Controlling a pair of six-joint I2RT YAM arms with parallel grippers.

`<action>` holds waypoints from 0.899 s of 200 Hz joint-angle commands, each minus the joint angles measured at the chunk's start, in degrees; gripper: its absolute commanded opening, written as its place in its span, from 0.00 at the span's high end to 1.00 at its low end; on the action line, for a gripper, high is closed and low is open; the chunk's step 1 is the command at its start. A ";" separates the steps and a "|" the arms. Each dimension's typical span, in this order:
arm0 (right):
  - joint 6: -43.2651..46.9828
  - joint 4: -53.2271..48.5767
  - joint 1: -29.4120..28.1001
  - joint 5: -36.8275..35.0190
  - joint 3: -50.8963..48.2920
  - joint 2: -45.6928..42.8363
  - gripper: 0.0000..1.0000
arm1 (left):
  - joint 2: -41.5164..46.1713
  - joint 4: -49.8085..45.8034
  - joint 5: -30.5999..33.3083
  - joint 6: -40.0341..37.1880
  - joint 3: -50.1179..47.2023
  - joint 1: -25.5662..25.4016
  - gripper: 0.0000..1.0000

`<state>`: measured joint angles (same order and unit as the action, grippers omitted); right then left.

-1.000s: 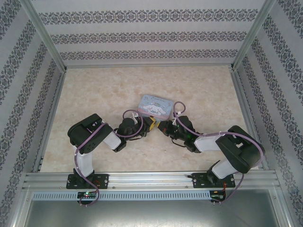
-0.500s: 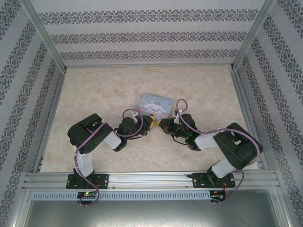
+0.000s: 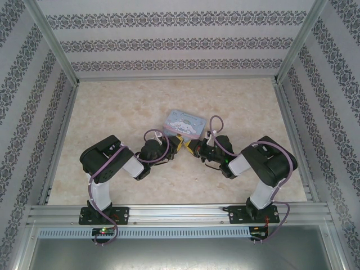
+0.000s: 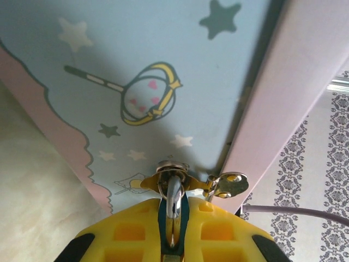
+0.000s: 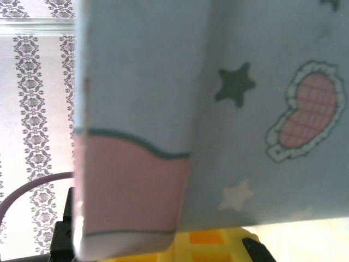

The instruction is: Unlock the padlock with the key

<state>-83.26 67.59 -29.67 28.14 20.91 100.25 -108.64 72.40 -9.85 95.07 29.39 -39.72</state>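
The left gripper [image 3: 178, 144] has its yellow fingers [image 4: 131, 232] drawn nearly together on the padlock [image 4: 173, 202]. The padlock's silver shackle rises toward 12 o'clock into the latch [image 4: 172, 173] of the tin [image 3: 184, 123], and a small flat metal piece [image 4: 229, 184] sits at the latch's 3 o'clock (whether it is the key I cannot tell). The right gripper [image 3: 193, 147] is at the tin's 6 o'clock edge, just beside the left one, and it is nearly closed.

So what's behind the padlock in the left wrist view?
Behind the padlock, of which a shiny shackle shows, is the blue starry tin, with a gold clasp where the shackle meets it. The lock body is covered by the left fingers.
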 commanded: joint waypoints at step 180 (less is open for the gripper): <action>19.40 -28.13 -1.36 -5.95 7.59 -13.41 1.00 | 1.02 2.66 -10.46 0.21 2.33 -3.87 1.00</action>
<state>-71.99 48.88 -28.67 28.56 23.68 90.83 -108.51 72.12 -11.73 95.20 30.04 -39.90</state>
